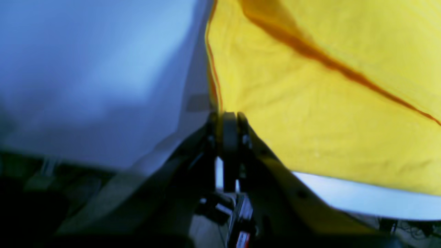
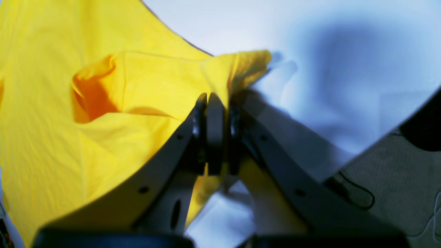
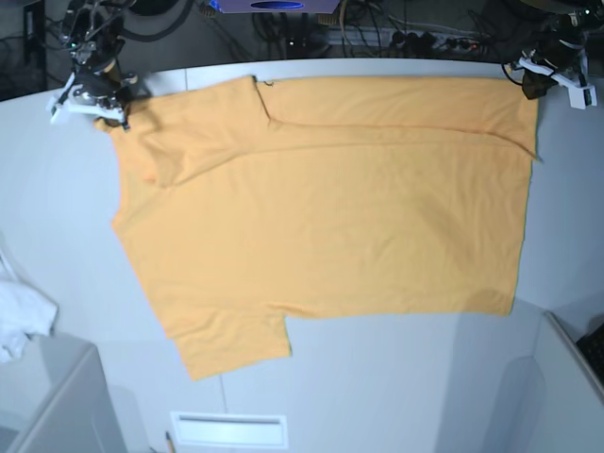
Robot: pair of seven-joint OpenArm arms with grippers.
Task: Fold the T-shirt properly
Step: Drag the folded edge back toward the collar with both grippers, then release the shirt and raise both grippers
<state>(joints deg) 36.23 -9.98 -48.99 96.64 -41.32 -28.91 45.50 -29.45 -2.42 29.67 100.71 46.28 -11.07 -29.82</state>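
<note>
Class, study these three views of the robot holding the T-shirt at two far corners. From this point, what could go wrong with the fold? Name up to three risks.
1. The right tool pinches only a small bunched tip of the T-shirt; it may slip out when pulled.
2. The left tool grips right at the hem edge, so tension could tear it free.
3. A diagonal crease and the sleeve sticking out may get folded in unevenly.
</note>
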